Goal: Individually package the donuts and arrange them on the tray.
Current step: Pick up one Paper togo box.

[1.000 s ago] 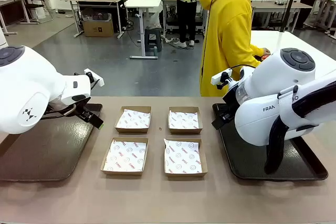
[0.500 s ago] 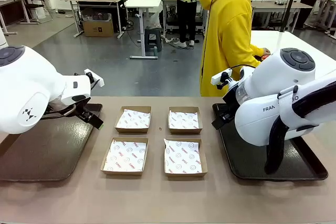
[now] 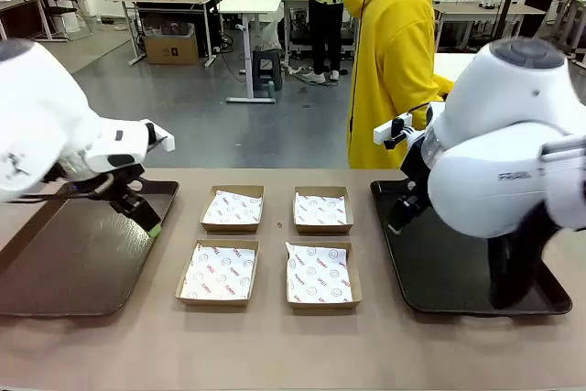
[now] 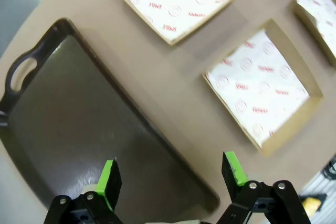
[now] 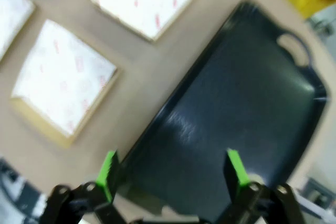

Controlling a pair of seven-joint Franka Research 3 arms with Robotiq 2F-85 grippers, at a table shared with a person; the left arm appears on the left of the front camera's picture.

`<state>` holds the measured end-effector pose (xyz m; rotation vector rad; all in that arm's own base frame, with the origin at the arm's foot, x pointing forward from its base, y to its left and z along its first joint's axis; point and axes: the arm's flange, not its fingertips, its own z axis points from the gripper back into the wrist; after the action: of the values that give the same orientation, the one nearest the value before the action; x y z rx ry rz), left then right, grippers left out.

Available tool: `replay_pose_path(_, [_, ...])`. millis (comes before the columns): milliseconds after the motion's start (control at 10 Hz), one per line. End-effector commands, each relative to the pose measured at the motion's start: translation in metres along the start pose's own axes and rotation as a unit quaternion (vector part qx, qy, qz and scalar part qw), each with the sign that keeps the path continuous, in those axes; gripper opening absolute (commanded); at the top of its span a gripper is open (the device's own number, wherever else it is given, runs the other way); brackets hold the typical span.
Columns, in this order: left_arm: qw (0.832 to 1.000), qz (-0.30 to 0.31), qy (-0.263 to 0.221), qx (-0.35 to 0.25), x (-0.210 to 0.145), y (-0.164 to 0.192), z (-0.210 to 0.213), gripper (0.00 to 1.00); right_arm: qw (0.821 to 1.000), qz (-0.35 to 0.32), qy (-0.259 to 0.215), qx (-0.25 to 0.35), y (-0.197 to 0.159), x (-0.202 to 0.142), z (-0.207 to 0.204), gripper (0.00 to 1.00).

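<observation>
The left gripper (image 4: 170,165) has its two fingers spread wide, and there is nothing between the green pads (image 4: 108,179). It hangs over the edge of a dark brown plastic tray (image 4: 63,103) with a handle hole at one end. That tray is bare and shiny.

The right gripper (image 5: 169,160) is spread wide too and holds nothing. It hangs over a black plastic tray (image 5: 252,87) on the other side of the table. The picture from this wrist is blurry, but that tray looks bare as well.

Between the two trays sit four shallow brown cardboard boxes (image 3: 233,208), two in front and two behind, on the tan table (image 3: 275,345). Each box has a sheet of white paper with red print in it, and only paper.

A person in a yellow hoodie (image 3: 394,61) stands at the far side of the table, near the black tray.

I cannot tell where the donuts are. No box has one, and no tray has one.

So I think the job has hardly begun. The boxes are set out and ready. Each donut has to go into its own box, and then the filled boxes have to be lined up on a tray. Both grippers are free to start.
</observation>
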<state>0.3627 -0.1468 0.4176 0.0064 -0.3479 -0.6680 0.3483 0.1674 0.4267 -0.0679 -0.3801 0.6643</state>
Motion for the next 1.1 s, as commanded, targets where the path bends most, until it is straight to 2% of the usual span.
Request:
replay_pose_path(0, [1.0, -0.011, 0.013, 0.008, -0.121, -0.03, 0.03, 1.0, 0.999, 0.016, 0.041, 0.006, 0.048, -0.136, 0.034, 1.0])
replay_pose_path(200, [1.0, -0.011, 0.019, 0.0, -0.144, -0.032, 0.043, 1.0, 0.997, 0.032, 0.069, -0.007, 0.061, -0.16, 0.044, 1.0])
replay_pose_path(300, [1.0, -0.006, -0.006, 0.013, -0.149, -0.034, 0.044, 1.0, 0.996, 0.037, 0.07, -0.035, 0.056, -0.159, 0.039, 1.0])
replay_pose_path(400, [1.0, -0.003, 0.028, -0.005, -0.026, -0.004, 0.068, 1.0, 0.997, 0.028, 0.072, -0.002, 0.03, -0.037, 0.073, 1.0])
replay_pose_path(800, [1.0, -0.003, 0.029, -0.004, -0.031, -0.006, 0.078, 1.0, 0.997, 0.032, 0.077, -0.007, 0.034, -0.044, 0.083, 1.0])
replay_pose_path(900, [0.987, 0.08, -0.021, -0.137, -0.026, 0.014, 0.072, 1.0, 0.993, -0.032, 0.024, 0.112, 0.018, -0.043, 0.078, 1.0])
replay_pose_path(1000, [0.957, 0.139, -0.067, -0.244, -0.028, 0.031, 0.072, 1.0, 0.969, -0.084, -0.017, 0.232, 0.001, -0.051, 0.074, 1.0])
